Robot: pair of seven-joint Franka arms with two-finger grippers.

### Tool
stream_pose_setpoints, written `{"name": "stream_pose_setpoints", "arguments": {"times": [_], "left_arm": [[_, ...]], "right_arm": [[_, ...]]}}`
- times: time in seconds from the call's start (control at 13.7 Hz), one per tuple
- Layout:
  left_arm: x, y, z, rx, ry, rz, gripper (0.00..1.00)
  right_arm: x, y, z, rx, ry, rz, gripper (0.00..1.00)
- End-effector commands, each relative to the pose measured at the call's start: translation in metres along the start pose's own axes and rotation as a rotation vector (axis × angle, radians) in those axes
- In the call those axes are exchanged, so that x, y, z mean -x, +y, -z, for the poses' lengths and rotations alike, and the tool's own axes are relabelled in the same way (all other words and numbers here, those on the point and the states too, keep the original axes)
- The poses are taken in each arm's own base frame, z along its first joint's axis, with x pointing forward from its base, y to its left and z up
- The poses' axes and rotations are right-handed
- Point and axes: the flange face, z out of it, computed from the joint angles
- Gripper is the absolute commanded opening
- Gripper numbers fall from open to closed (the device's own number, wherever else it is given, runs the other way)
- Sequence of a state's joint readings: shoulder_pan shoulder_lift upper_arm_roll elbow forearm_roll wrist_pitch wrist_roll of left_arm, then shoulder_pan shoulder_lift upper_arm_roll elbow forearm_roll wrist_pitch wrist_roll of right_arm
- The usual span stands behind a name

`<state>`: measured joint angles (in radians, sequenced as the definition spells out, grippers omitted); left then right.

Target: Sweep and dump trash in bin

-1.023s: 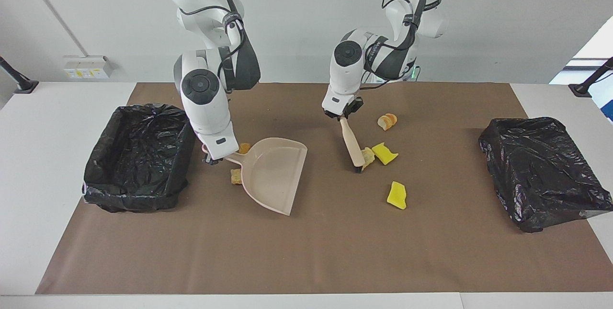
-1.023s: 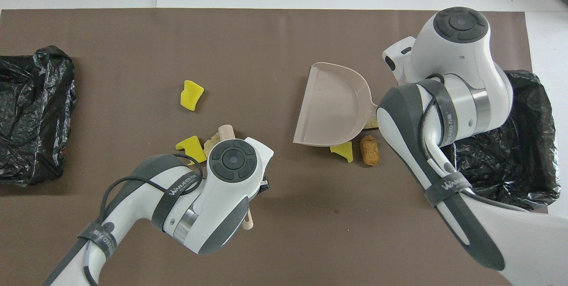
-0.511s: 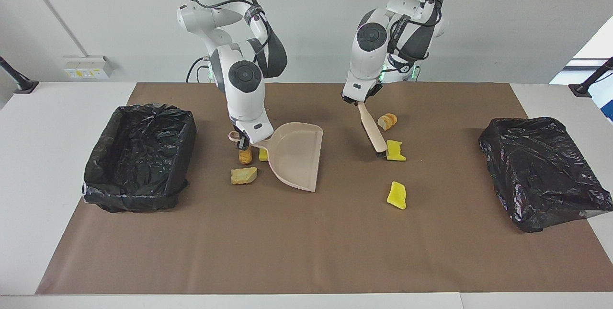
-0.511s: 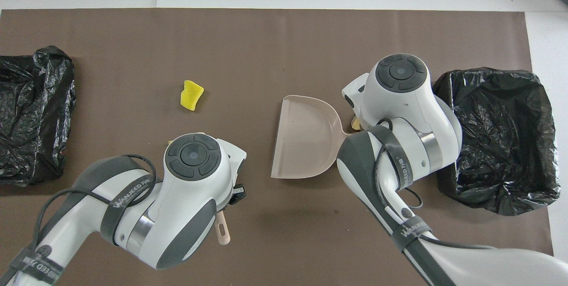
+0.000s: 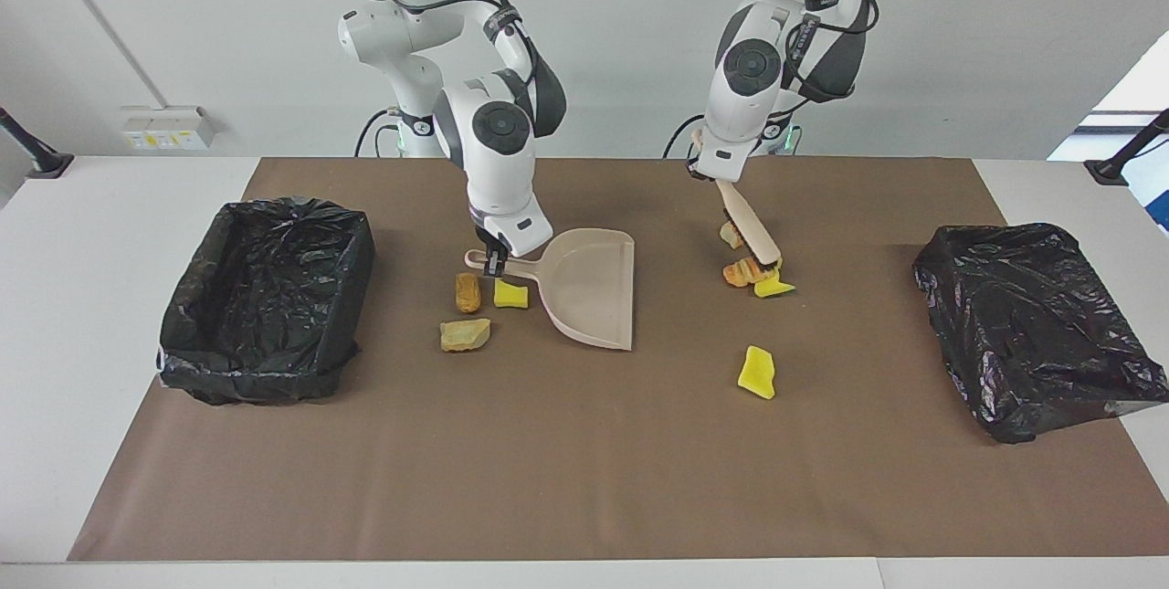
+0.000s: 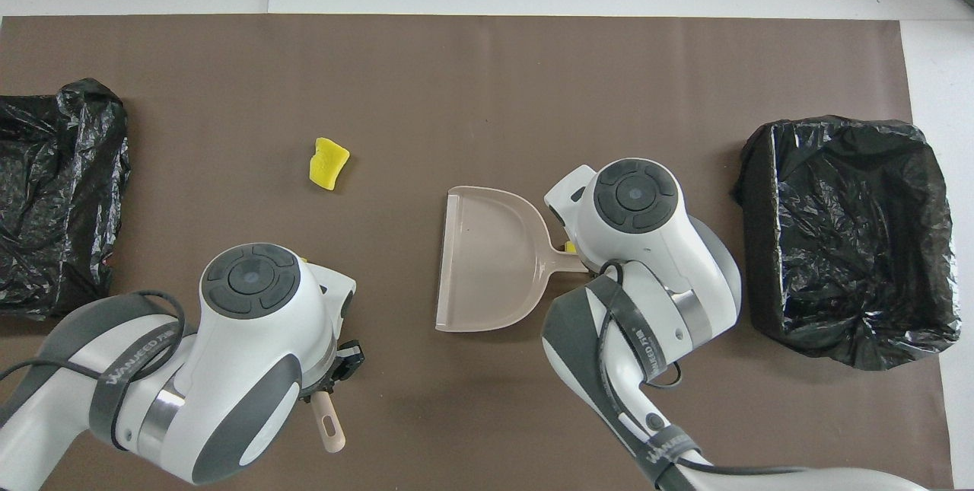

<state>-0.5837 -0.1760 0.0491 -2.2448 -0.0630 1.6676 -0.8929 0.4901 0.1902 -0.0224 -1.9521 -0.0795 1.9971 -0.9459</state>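
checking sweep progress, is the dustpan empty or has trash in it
Empty: the dustpan shows a bare beige inside in both views; the trash pieces lie on the brown mat beside its handle.

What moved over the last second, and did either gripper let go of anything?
Neither let go. The right gripper, shut on the dustpan handle, slid the empty pan toward the left arm's end and nearer the robots, uncovering three trash pieces. The left gripper, shut on the brush, drew nearer the robots, dragging a clump along. The lone yellow piece and both bins stayed put.
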Motion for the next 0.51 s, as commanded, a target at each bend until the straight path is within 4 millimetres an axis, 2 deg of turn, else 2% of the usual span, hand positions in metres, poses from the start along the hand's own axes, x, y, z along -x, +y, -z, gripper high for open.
{"name": "stream_pose_setpoints", "arguments": {"times": [0.0,0.22,0.44], "left_arm": [[0.006,-0.034,-0.019,-0.020,0.026,0.048,0.00],[-0.019,-0.053,-0.018,-0.017,0.061,0.096,0.00],[-0.023,-0.053,-0.027,-0.013,0.065,0.101,0.00]], "right_arm": [[-0.021,-0.016,-0.004,0.019,0.000,0.010,0.00],[-0.029,-0.024,-0.001,0.022,-0.006,-0.013,0.00],[-0.043,-0.036,0.000,0.023,-0.011,-0.038,0.00]]}}
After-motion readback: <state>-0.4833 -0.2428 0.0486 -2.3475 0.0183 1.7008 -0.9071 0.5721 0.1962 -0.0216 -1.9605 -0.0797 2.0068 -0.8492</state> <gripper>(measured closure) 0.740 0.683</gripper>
